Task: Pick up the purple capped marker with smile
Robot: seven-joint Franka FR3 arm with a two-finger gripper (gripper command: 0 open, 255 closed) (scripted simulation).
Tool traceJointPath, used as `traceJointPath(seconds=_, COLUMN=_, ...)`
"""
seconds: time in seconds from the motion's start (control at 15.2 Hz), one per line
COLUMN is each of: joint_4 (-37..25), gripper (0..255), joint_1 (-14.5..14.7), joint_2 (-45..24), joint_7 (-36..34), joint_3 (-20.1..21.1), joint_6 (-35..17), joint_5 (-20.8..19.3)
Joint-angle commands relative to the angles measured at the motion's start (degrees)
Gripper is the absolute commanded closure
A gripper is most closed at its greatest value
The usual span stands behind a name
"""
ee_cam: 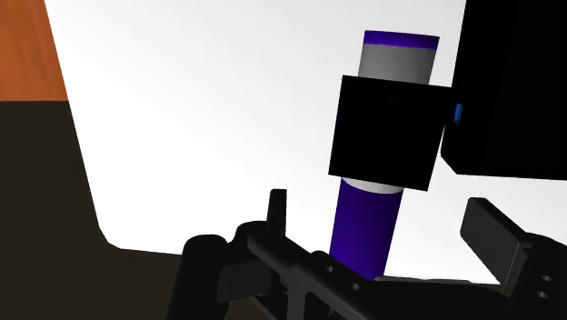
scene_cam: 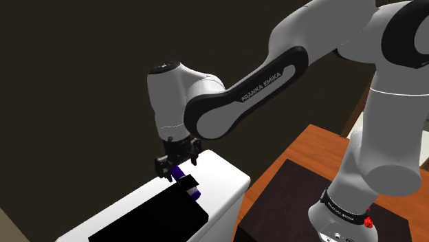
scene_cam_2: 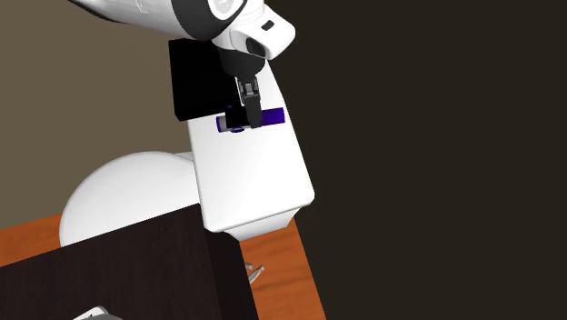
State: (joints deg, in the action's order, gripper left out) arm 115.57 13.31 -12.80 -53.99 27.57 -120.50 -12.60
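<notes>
One purple, grey-banded cylindrical marker (ee_cam: pixel 366 223) under an all-black two-finger gripper (scene_cam_2: pixel 245 120).
From the second exterior view's left: flat black panel (scene_cam_2: pixel 195 86), then the marker lying on a white slab (scene_cam_2: pixel 254 182); fingers (ee_cam: pixel 498 238) straddle it, apart, not gripping.

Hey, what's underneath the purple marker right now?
A white flat top, which the marker lies on beside a black block. The open claw hangs over the marker's middle, so the patch of top right beneath that part is covered.
</notes>
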Motion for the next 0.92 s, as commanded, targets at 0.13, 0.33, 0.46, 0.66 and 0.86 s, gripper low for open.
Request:
traceJointPath(seconds=0.13, joint_4=0.6, gripper=0, joint_1=0.5, joint_2=-2.4, joint_7=-1.3, joint_3=-0.4, joint_6=-2.6, joint_5=-1.6)
traceJointPath(seconds=0.33, joint_4=1.1, gripper=0, joint_1=0.7, joint_2=-3.6, joint_7=-2.0, joint_3=-0.8, joint_6=-4.1, joint_5=-2.5)
traceJointPath(seconds=0.46, joint_4=1.1, gripper=255, joint_1=0.7, joint_2=-3.6, joint_7=-2.0, joint_3=-0.8, joint_6=-4.1, joint_5=-2.5)
traceJointPath(seconds=0.66, joint_4=1.0, gripper=255, joint_1=0.7, joint_2=-3.6, joint_7=-2.0, joint_3=-0.7, joint_6=-4.0, joint_5=-2.5)
traceJointPath(seconds=0.86, joint_4=1.1, gripper=255, joint_1=0.8, joint_2=-3.5, joint_7=-2.1, joint_3=-0.7, joint_6=-4.1, joint_5=-2.4)
